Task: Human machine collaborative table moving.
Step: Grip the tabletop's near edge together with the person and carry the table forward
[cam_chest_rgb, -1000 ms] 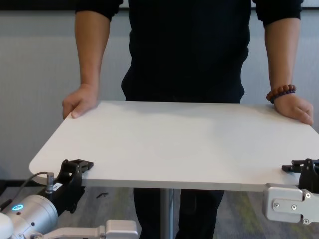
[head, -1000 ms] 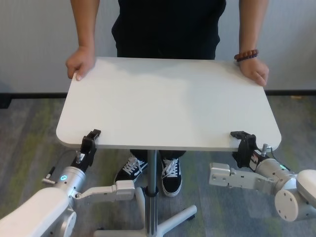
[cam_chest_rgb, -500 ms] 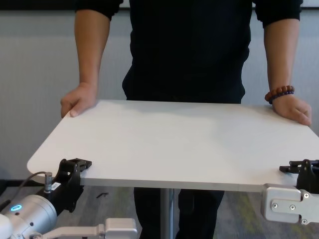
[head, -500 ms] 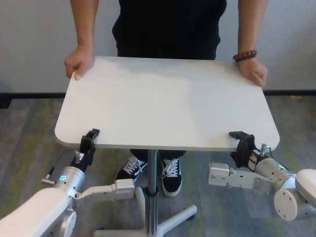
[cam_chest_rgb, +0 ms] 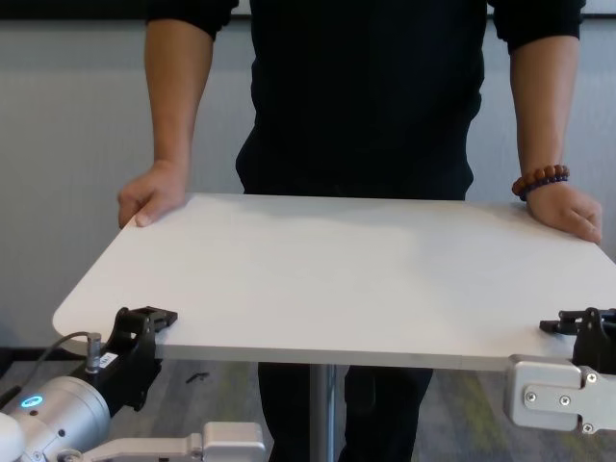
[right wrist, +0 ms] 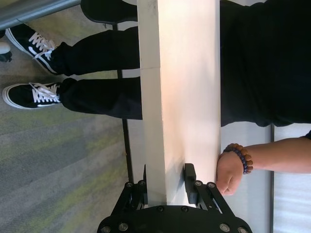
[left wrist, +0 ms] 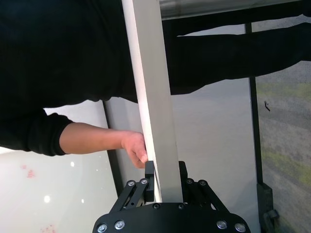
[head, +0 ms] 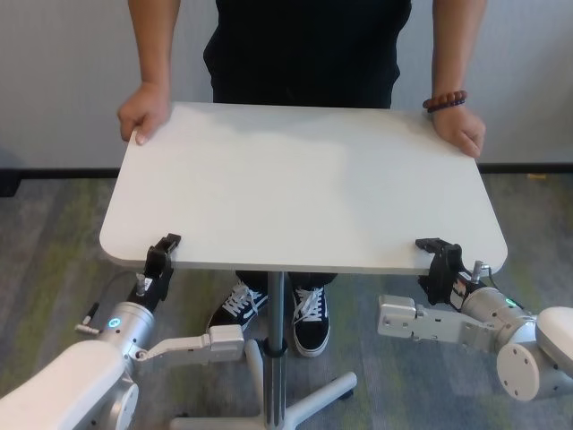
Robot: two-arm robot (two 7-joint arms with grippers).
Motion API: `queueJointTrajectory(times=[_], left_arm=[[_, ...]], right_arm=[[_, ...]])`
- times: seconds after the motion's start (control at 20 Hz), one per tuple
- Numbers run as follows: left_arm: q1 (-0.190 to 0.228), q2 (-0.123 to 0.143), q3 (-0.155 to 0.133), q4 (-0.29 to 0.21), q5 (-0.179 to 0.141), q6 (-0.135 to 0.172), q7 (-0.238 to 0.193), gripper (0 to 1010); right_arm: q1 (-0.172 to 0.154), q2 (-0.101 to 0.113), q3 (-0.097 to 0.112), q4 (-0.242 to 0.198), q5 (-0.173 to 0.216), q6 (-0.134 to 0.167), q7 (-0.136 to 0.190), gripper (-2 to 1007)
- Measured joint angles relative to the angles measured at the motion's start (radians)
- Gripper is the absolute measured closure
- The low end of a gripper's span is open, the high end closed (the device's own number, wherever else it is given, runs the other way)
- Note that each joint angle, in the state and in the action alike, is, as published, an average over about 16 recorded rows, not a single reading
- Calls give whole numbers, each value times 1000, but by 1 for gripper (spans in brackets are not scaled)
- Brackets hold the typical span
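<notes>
The white table (head: 300, 188) stands on a silver pedestal leg (head: 276, 340). My left gripper (head: 161, 255) is shut on its near edge by the left corner; it also shows in the chest view (cam_chest_rgb: 142, 327) and the left wrist view (left wrist: 165, 182). My right gripper (head: 439, 255) is shut on the near edge by the right corner, seen too in the right wrist view (right wrist: 165, 187). The human (head: 304, 45) in a black top stands at the far side, one hand (head: 143, 112) on each far corner, a bead bracelet (head: 446, 99) on one wrist.
The table's base feet (head: 313, 399) spread on grey carpet between my arms. The person's black-and-white sneakers (head: 309, 313) stand under the table near the leg. A pale wall (head: 63, 72) runs behind the person.
The table, with both my grippers and the person's hands on it, has shifted slightly to the left over the last second. The grips have not changed.
</notes>
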Motion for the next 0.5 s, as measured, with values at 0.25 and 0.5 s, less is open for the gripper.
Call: queueJointTrajectory(times=[0.25, 0.5], left_arm=[[0, 0, 0, 0, 1, 0, -2, 734], [-1, 0, 1, 0, 1, 0, -3, 716]], right_arm=[[-1, 0, 0, -1, 0, 1, 1, 634], [-1, 1, 1, -2, 0, 1, 1, 586]])
